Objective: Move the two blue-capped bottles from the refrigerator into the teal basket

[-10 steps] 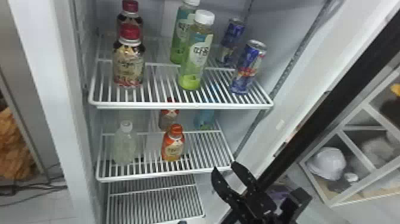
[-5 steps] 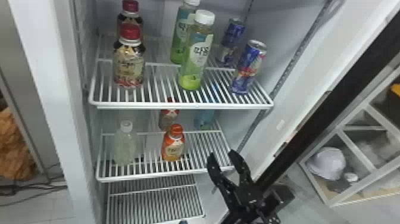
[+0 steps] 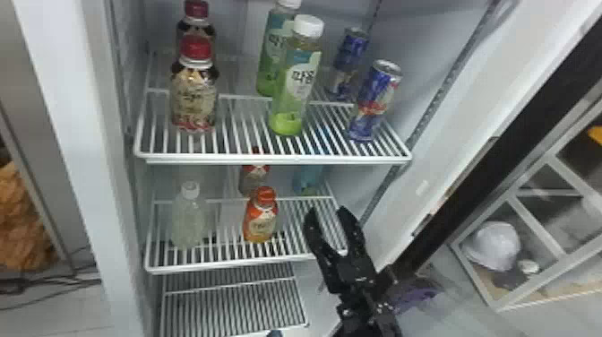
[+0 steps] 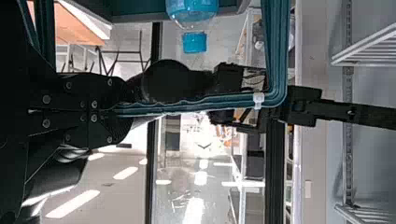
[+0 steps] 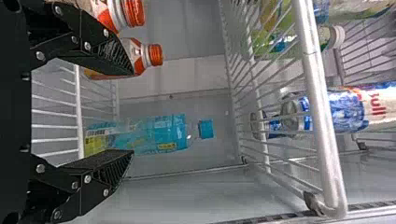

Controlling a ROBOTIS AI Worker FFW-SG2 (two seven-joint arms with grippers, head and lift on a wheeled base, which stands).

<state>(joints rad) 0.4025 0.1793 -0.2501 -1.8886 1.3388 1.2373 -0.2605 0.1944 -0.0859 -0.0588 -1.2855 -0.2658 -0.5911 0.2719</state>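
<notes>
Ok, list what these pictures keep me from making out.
Left wrist view, blue-capped bottle at the teal basket: base cut off by the picture's edge.
Head view, other blue-capped bottle: upper part behind the upper shelf's wires.
Head view, small blue thing: cut off by the bottom edge; too little shows to name it.

Beyond the right gripper (image 3: pixel 327 209), the upper shelf (image 3: pixel 273 158) masks the top of the blue bottle (image 3: pixel 309 180) in the head view, and also part of the rear orange-capped bottle (image 3: pixel 254 178) farther left (one finger overlaps that one in the right wrist view). Low and left of that gripper, a blue thing (image 3: pixel 274 333) is cut by the bottom edge, too little to identify. Beside the left gripper (image 4: pixel 112 112), which hides part of the handle (image 4: pixel 275 51), the picture's edge crops the teal basket (image 4: pixel 135 17) and another blue-capped bottle (image 4: pixel 192 10).
</notes>
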